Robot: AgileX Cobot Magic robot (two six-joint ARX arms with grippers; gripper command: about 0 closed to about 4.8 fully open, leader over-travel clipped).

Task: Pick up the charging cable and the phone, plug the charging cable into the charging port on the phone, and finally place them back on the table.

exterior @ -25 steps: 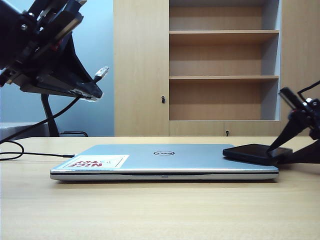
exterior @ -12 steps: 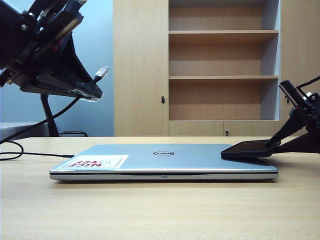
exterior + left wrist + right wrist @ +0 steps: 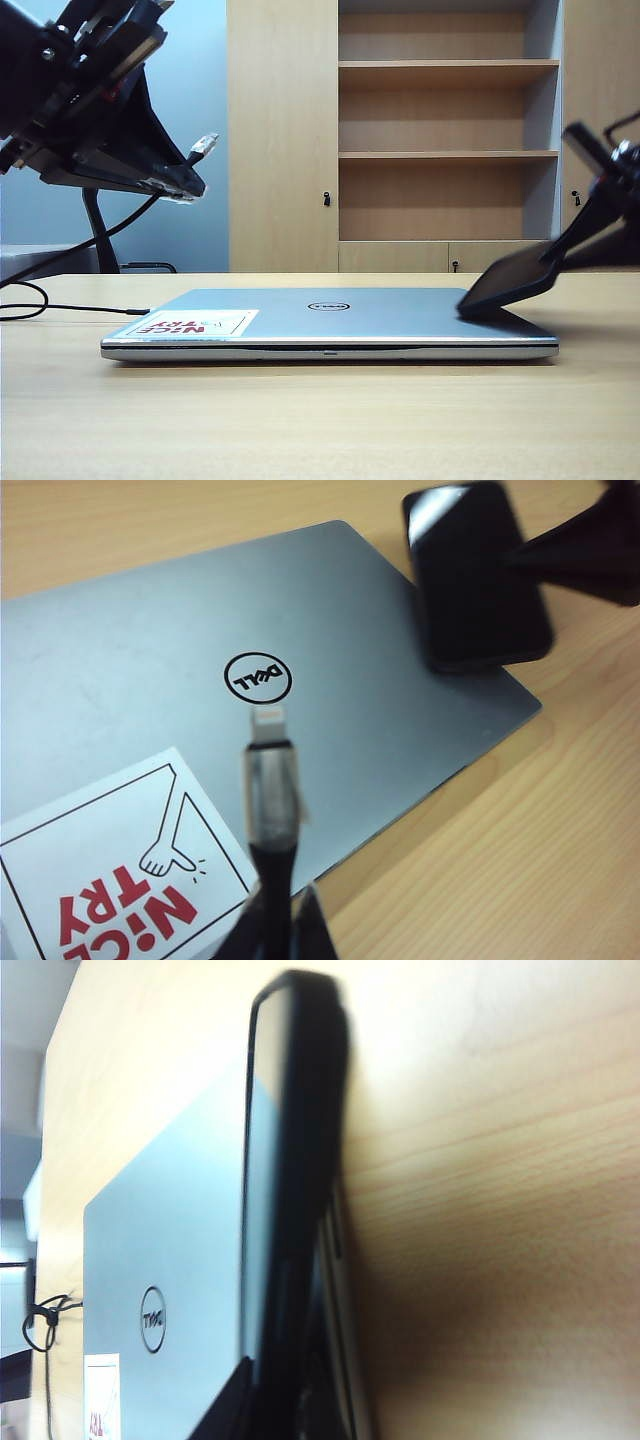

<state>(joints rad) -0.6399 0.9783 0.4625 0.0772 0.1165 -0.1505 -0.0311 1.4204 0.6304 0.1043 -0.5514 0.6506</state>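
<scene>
Your left tool (image 3: 285,925) grips the charging cable (image 3: 270,810), plug forward for insertion. Your right tool (image 3: 580,250) clamps the phone (image 3: 505,283), tilting it off the laptop (image 3: 330,320).

We see the left gripper (image 3: 190,185) as matte black, built of flat angular plates that taper into a wedge, with a pale edge strip along its underside. Our right gripper (image 3: 560,260) is black too, its slim fingers (image 3: 590,228) tapering, with thin dark wiring looped above its body.
</scene>
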